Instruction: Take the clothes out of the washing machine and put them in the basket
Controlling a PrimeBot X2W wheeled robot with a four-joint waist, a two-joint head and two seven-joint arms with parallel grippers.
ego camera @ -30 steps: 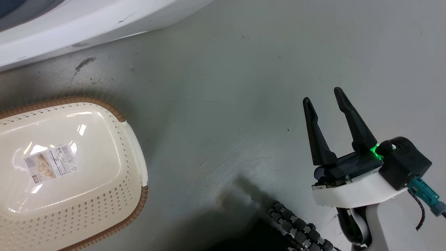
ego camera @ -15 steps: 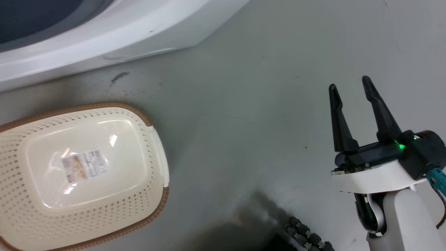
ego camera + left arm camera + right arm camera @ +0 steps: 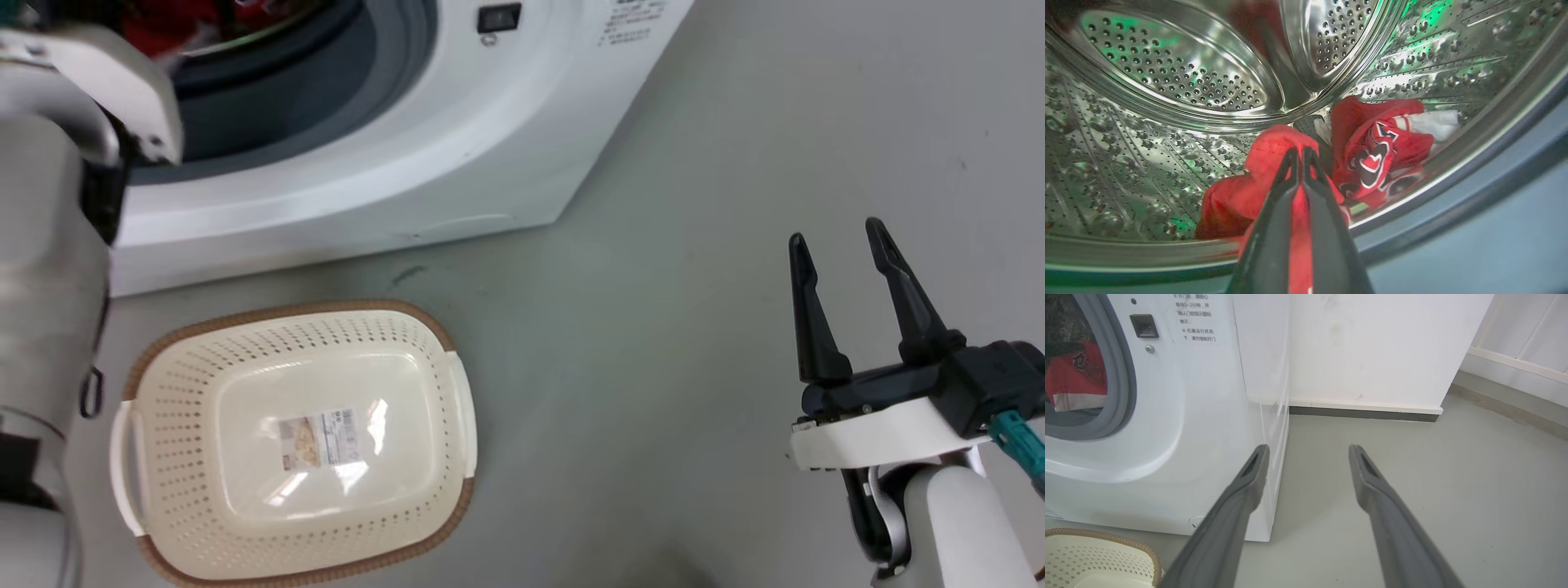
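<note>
The white washing machine (image 3: 424, 139) stands with its porthole uncovered, and red clothes (image 3: 163, 24) show inside. In the left wrist view my left gripper (image 3: 1299, 152) is inside the steel drum (image 3: 1180, 69), shut on a red jersey (image 3: 1241, 196) whose fabric shows between the fingers. A second red jersey (image 3: 1376, 143) with a black-and-white emblem lies to its right. The cream basket (image 3: 180, 457) sits on the floor in front of the machine with nothing in it but a paper label. My right gripper (image 3: 841, 237) hangs open over the floor to the right, holding nothing.
My pale left forearm (image 3: 49, 245) runs up the left edge of the head view into the porthole. The right wrist view shows the machine's front (image 3: 1188, 416), a white wall (image 3: 1372, 343) with a dark baseboard, the basket's corner (image 3: 1098, 555) and grey floor (image 3: 1453, 477).
The head camera has swung up and left, bringing the porthole, the whole basket and my left forearm into view. The right gripper stays open, holding nothing.
</note>
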